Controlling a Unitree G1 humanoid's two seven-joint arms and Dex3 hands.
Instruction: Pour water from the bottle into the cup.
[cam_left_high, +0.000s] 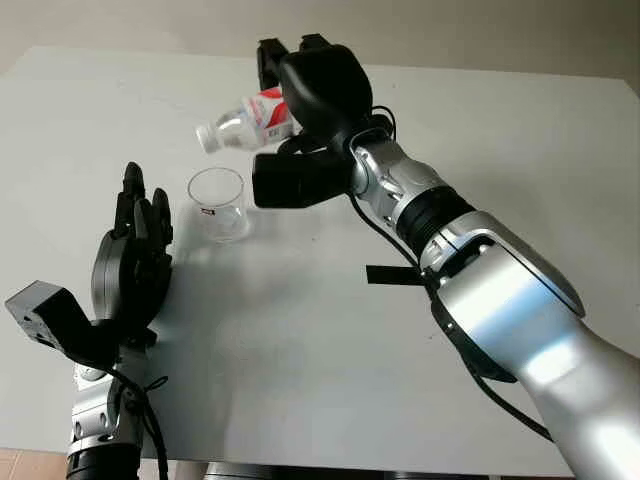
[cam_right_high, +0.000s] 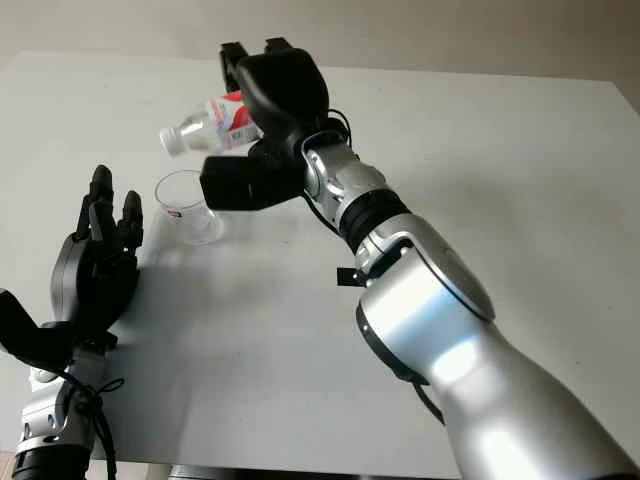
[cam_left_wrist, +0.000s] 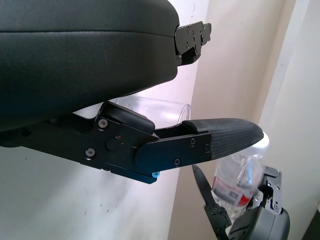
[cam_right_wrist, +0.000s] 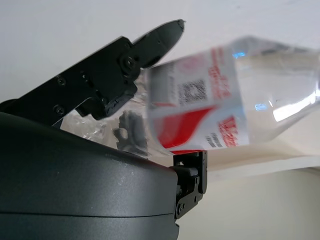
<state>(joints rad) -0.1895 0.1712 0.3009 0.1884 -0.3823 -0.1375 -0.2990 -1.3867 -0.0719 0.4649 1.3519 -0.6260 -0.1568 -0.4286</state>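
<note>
The right hand (cam_left_high: 305, 90) holds the bottle (cam_left_high: 243, 122) tipped over the cup (cam_left_high: 218, 203); no water in it yet, I think; the left hand (cam_left_high: 135, 255) waits open beside the cup

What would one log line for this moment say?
right hand: shut on bottle, tilted above cup | left hand: open, beside cup | cup: upright on table

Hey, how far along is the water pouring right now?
Done: the right hand has the bottle lifted off the table. In hand: the bottle is tipped, its neck above and just behind the cup. I can't make out a stream. Left: finishing the pour and setting the bottle down. The left hand is open beside the cup.
</note>
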